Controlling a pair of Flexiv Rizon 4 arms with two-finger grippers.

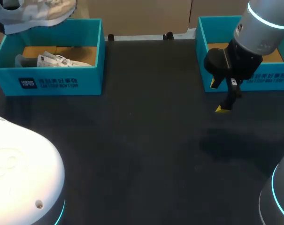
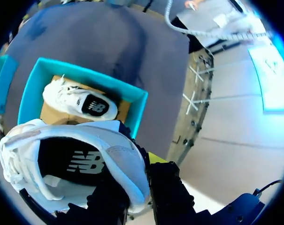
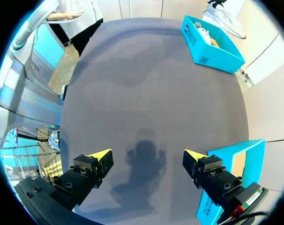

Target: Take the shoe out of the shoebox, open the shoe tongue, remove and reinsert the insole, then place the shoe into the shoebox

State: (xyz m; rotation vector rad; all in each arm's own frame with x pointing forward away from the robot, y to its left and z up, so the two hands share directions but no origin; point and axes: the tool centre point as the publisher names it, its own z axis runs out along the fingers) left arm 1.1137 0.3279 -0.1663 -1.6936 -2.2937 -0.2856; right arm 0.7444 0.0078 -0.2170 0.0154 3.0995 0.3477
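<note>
Held shoe (image 2: 76,159): raised just above the left shoebox (image 1: 57,82), pinched between the left gripper (image 2: 141,187) fingers.
Other shoe (image 1: 62,61): lying inside the left shoebox.
Right gripper (image 3: 146,161): 2 fingers spread wide over the table (image 1: 146,140), well apart from the left shoebox.

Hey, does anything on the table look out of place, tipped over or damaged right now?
Nothing stands out. One white shoe is held in the air above the left shoebox, where a second shoe lies inside, fitting the task. The right arm has its jaws open above the table.
</note>
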